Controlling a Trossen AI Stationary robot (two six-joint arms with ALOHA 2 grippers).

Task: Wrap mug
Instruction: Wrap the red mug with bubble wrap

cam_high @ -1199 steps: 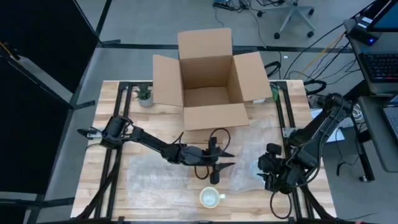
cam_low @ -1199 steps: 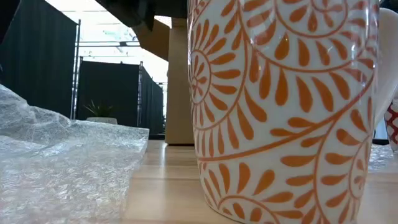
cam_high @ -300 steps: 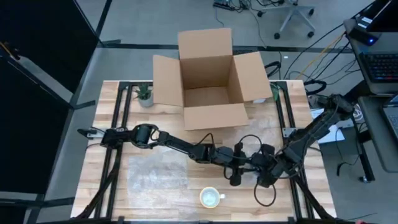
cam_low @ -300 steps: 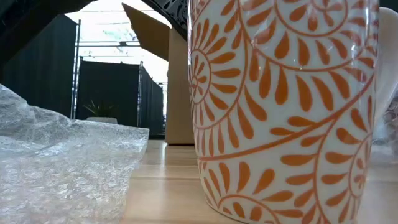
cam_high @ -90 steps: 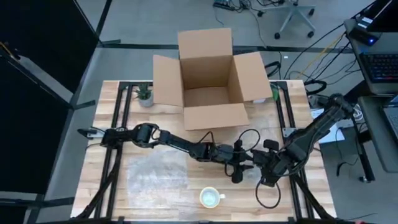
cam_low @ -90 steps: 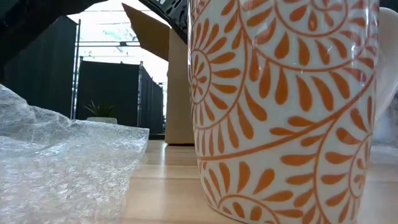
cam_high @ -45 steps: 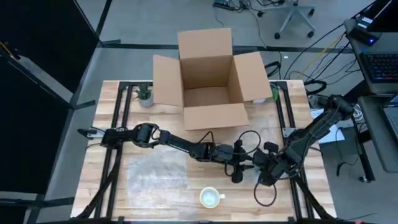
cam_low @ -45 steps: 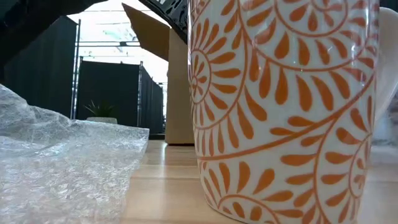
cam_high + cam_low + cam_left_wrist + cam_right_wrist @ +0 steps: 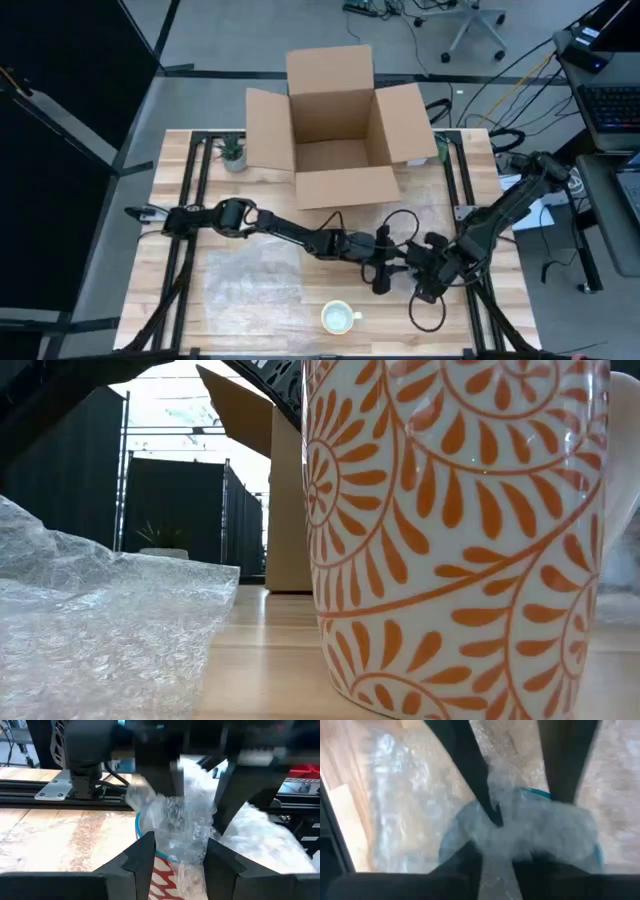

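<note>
Hidden: the wrapped mug (image 9: 162, 870) is mostly covered; only a blue rim and a red-and-white patch show through the bubble wrap (image 9: 185, 827), and from above the two grippers cover it.
Flat sheet (image 9: 252, 282): more bubble wrap lying on the left part of the table (image 9: 175, 215).
Orange-patterned mug (image 9: 340, 319): bare and upright near the front edge, apart from both grippers; its top is cut off in the low view.
Left gripper (image 9: 384, 272): reaching to table centre-right, fingers (image 9: 137, 857) apart at the wrapped mug.
Right gripper (image 9: 418, 268): facing the left one, pinching the same bundle.
Cardboard box (image 9: 335, 125): open, at the back.
</note>
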